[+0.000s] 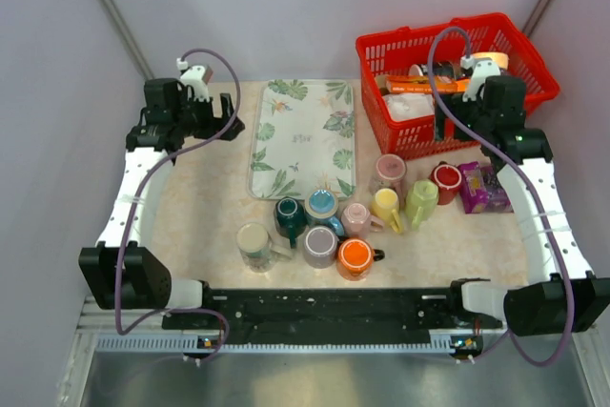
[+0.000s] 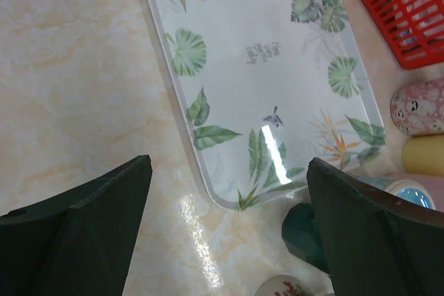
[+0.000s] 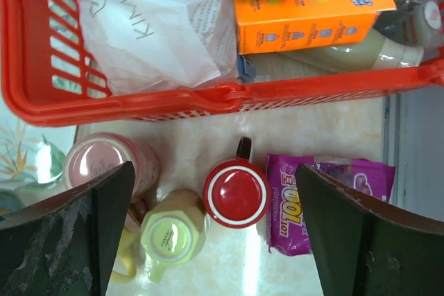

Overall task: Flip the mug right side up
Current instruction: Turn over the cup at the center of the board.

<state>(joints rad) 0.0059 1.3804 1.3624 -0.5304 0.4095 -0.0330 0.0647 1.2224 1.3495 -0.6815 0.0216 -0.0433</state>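
Note:
Several mugs stand clustered at the middle of the table. A red mug [image 3: 236,194] [image 1: 446,178] with a dark handle stands upside down, base up. To its left a light green mug [image 3: 172,236] [image 1: 420,202] and a pink patterned mug [image 3: 104,164] [image 1: 390,171] also show their bases. My right gripper [image 3: 216,171] [image 1: 448,126] hangs open above the red mug, touching nothing. My left gripper [image 2: 229,171] [image 1: 214,116] is open above the bare table left of the leaf-print tray [image 2: 277,67], holding nothing. A dark green mug [image 2: 309,233] shows beside its right finger.
A red basket [image 3: 222,95] [image 1: 381,50] with boxes and packets stands at the back right. A purple snack packet [image 3: 305,202] [image 1: 481,188] lies right of the red mug. Yellow [image 1: 387,205], blue [image 1: 321,205], lilac [image 1: 320,246], orange [image 1: 355,257] and floral [image 1: 254,245] mugs crowd the front centre.

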